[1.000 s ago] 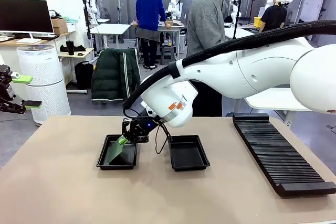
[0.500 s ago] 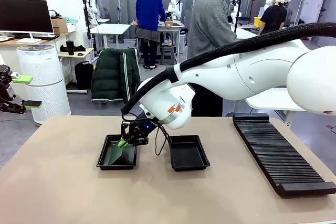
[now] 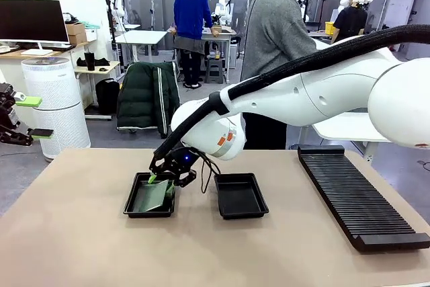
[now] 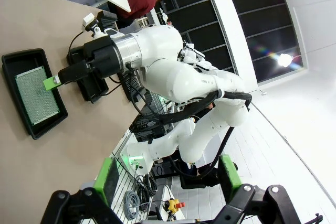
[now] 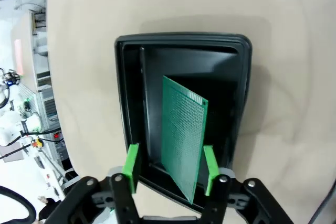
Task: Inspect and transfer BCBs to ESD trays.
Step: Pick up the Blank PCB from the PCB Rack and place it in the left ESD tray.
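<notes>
So the biggest thing here is the tan counter [image 3: 67, 233], and then the big white right arm [image 3: 322, 99] that swoops in from the right and reaches clear across the middle of it. A person in a grey sweater [image 3: 275, 45] is standing at the far side, right behind the arm. Over on the right end of the counter there's a long black ribbed rack [image 3: 356, 199], well apart from everything else. Near the middle are two shallow black trays side by side with a small gap between them: the left tray [image 3: 132, 201] and the second tray [image 3: 240, 195]. The green circuit board [image 3: 154, 196] is down inside the left tray [image 5: 122, 103]. From the right wrist camera the board [image 5: 181, 129] looks a bit tilted, one end nearer the lens, though I can't tell if it's lying fully flat. The right pincer [image 3: 164, 178] hangs just over that tray's far right corner with its green pads spread apart, one on each side of the board and not squeezing it [image 5: 170, 167]. The left pincer [image 3: 33, 117] is way off past the counter's left edge, up in the air, its pads spread wide [image 4: 168, 177].
</notes>
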You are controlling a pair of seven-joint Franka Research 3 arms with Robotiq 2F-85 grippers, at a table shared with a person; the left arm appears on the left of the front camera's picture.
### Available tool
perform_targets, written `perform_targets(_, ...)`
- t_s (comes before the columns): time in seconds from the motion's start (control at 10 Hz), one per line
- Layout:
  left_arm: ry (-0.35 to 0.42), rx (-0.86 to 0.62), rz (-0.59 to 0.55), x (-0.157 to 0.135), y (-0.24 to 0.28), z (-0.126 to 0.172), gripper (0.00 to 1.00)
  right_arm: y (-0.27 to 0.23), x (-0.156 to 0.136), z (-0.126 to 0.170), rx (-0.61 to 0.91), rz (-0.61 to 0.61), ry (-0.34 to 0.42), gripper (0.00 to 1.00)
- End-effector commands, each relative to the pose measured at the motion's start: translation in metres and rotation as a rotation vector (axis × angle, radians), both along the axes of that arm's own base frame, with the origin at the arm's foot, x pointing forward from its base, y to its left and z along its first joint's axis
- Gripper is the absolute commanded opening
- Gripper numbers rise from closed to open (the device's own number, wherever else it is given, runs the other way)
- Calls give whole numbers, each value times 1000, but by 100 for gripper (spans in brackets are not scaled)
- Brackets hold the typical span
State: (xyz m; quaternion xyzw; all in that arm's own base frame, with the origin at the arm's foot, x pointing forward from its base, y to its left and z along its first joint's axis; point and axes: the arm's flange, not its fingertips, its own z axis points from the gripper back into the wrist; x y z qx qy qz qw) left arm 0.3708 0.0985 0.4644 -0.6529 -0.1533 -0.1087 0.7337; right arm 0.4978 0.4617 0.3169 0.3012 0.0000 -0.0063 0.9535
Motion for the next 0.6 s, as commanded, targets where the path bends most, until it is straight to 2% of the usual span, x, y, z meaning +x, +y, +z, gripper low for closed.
perform_targets(0.0, -2, -10, -2, -2, 0, 0, 100, 16, 8, 17, -89, 12, 20, 77)
perform_targets(0.1, -2, -10, -2, -2, 0, 0, 100, 21, 10, 21, -126, 27, 28, 88)
perform_targets(0.3, -2, -10, -2, -2, 0, 0, 100, 30, 11, 31, -192, 41, 19, 100)
perform_targets(0.5, -2, -10, -2, -2, 0, 0, 100, 36, 6, 44, -252, 42, 14, 100)
